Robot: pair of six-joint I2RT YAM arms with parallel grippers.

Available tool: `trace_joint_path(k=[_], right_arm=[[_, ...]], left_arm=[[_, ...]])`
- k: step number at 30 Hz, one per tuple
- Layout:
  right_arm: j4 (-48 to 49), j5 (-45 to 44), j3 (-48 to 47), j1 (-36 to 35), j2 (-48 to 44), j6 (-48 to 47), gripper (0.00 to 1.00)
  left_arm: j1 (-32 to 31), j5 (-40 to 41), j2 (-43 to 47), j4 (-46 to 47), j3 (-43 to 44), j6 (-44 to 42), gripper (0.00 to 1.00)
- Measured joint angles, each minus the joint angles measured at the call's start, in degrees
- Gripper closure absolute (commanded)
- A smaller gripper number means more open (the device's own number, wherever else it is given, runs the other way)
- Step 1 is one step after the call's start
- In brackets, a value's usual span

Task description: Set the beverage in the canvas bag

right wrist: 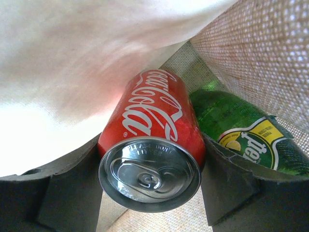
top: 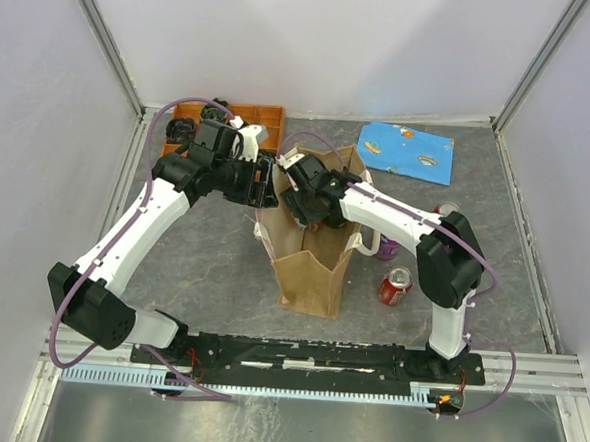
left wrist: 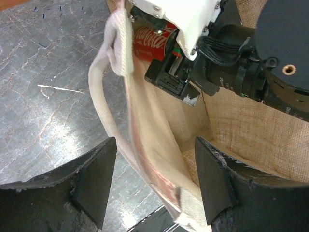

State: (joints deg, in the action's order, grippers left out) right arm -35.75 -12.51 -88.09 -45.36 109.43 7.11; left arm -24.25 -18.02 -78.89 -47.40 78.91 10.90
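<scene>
The tan canvas bag (top: 314, 272) with white loop handles stands in the middle of the table, mouth open. My right gripper (top: 301, 199) reaches into its mouth and is shut on a red Coca-Cola can (right wrist: 154, 116), held between the jaws inside the bag (right wrist: 260, 43). The right gripper (right wrist: 152, 176) grips the can near its top end. A green Perrier drink (right wrist: 241, 128) lies in the bag beside the can. My left gripper (top: 264, 184) is at the bag's left rim. In the left wrist view it (left wrist: 155, 181) is open, straddling the bag's wall and white handle (left wrist: 118, 46); the can (left wrist: 152, 38) shows there too.
A second red can (top: 395, 285) stands on the table right of the bag, with a purple can (top: 387, 249) behind it. An orange compartment tray (top: 253, 118) is at the back left. A blue flat packet (top: 409, 151) lies at the back right.
</scene>
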Motion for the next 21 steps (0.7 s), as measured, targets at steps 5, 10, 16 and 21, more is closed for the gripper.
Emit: trace_joint_path(k=[5,10,16,21], right_arm=[[-0.6,-1.9,-1.8,0.0,1.9,0.0,0.97],[-1.3,-3.1,-1.9,0.0,2.7,0.1,0.68],[-1.6,-4.6,-1.9,0.0,3.0,0.5,0.43],[-1.6,-6.1,-1.9,0.0,3.0,0.6,0.27]], left_arm=[[0.0,0.0,0.0,0.0,0.0,0.0,0.27],[0.0,0.0,0.4,0.0,-0.2,0.0,0.27],[0.0,-0.1,0.4,0.0,-0.2,0.0,0.27],[0.0,-0.1,0.4,0.0,-0.2,0.0,0.27]])
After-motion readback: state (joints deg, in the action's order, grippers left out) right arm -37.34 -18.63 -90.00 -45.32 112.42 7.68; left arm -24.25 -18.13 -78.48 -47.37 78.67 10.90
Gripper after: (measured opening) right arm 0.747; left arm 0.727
